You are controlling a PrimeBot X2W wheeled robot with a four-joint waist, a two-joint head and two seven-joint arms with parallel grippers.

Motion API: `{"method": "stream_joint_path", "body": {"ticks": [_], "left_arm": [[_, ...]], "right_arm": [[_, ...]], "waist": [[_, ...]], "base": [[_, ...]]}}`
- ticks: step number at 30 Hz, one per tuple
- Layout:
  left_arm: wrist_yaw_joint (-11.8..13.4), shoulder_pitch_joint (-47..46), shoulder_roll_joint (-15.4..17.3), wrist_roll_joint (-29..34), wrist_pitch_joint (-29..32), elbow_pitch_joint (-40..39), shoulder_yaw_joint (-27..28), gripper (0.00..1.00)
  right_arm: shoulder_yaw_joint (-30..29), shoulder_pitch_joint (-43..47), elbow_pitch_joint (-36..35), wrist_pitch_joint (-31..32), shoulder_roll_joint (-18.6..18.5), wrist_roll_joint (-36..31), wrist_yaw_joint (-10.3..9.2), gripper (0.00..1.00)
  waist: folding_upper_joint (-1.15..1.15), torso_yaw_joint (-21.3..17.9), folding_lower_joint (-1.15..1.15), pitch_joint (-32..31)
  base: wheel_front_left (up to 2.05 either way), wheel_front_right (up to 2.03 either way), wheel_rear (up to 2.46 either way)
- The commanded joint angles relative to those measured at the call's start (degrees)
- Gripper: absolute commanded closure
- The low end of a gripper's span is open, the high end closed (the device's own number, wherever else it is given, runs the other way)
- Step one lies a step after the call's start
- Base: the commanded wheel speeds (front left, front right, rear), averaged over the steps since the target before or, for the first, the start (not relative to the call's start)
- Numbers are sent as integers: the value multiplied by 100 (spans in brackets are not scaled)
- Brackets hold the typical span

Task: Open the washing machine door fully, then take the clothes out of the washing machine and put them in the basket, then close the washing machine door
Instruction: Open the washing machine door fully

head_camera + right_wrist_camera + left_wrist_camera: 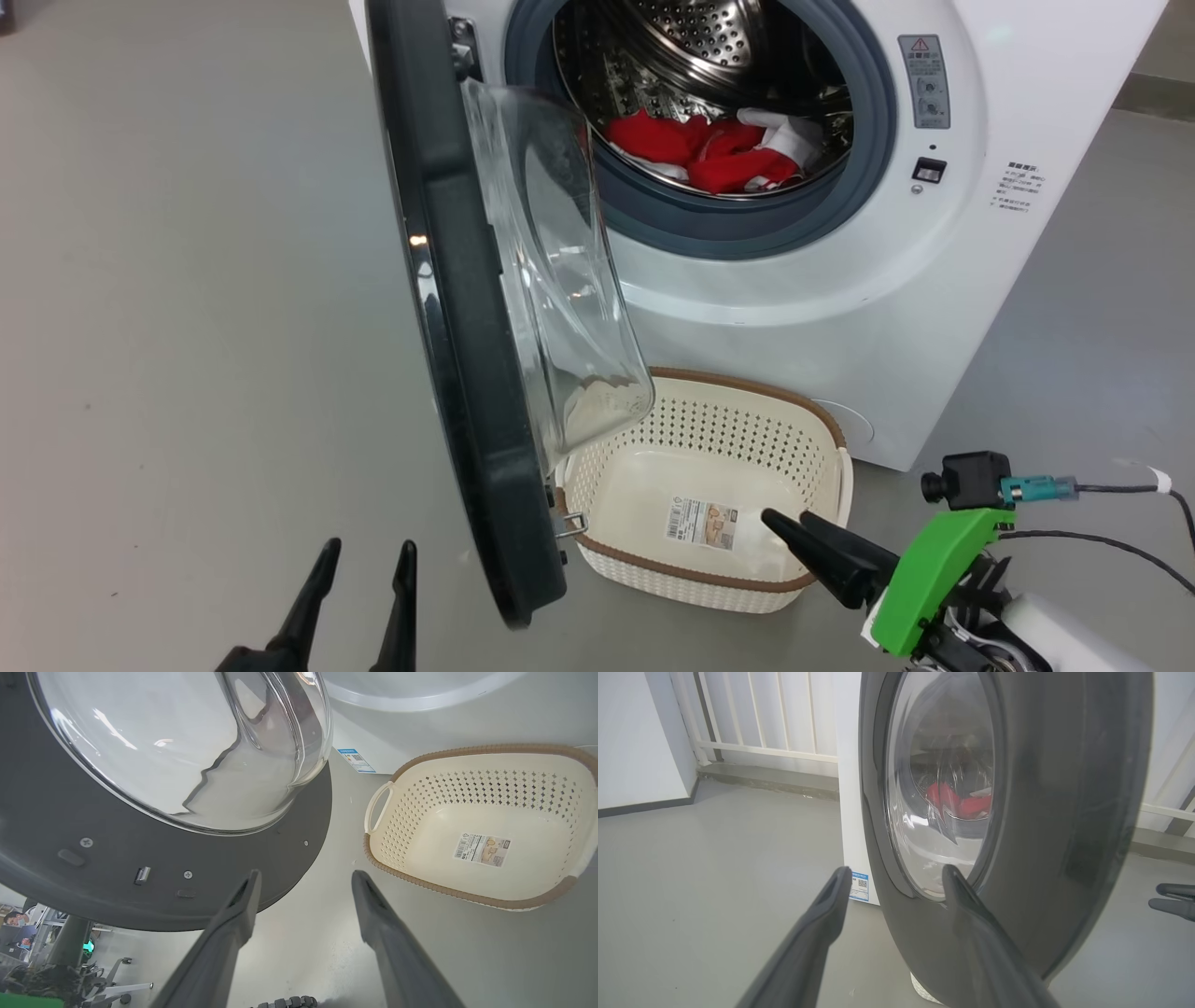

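Note:
The washing machine (840, 308) stands with its door (467, 327) swung out, edge-on to me, the clear glass bowl (560, 280) facing the drum. Red clothes (709, 154) with white trim lie in the steel drum; they also show through the door glass (957, 802). The cream basket (728, 383) sits on the floor below the opening, nothing in it. My left gripper (370, 551) is open, on the outer side of the door (1064, 812), close to its lower rim. My right gripper (789, 518) is open over the basket's near edge (467, 891), facing the door's inner side (70, 812).
Grey floor (187, 327) stretches wide to the left of the door. A white railing (761, 723) and a wall stand behind the machine. A cable (1120, 541) trails at my right wrist. Stands and equipment (70, 970) show beyond the door.

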Motion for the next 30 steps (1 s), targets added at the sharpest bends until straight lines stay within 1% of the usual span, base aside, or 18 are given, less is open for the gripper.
{"method": "stream_joint_path", "body": {"ticks": [1,5,11,13,16,22,27,30], "left_arm": [[-35,-82,54,48,-69,-103,214,0],[-38,-72,54,49,-69,-88,242,0],[-41,-50,54,48,-69,-68,274,0],[-41,-48,54,48,-69,-67,285,0],[-42,-52,54,52,-69,-65,304,0],[-49,-73,54,51,-69,-61,325,0],[-54,-88,54,44,-69,-37,324,0],[-55,-102,54,38,-69,-28,322,0]], "right_arm": [[118,14,-69,-183,-111,-103,30,0],[419,-34,118,-702,-271,-385,30,0],[747,-138,473,-1805,-401,-796,30,0],[797,-182,574,-2031,-412,-962,30,0],[737,-241,698,-2147,-411,-1321,30,0],[-397,50,515,-2157,-121,-2420,30,0],[-1100,407,255,-2158,116,-3384,30,0],[-1422,580,74,-2159,249,-3920,30,0]], "waist": [[0,-20,0,-5],[0,-63,0,-7],[0,-116,0,-15],[0,-137,0,-8],[0,-167,0,8],[0,-196,0,36],[0,-187,0,44],[0,-177,0,54]], "base": [[0,0,0],[0,0,0],[0,0,0],[0,0,0],[0,0,0],[0,0,0],[0,0,0],[0,0,0]]}}
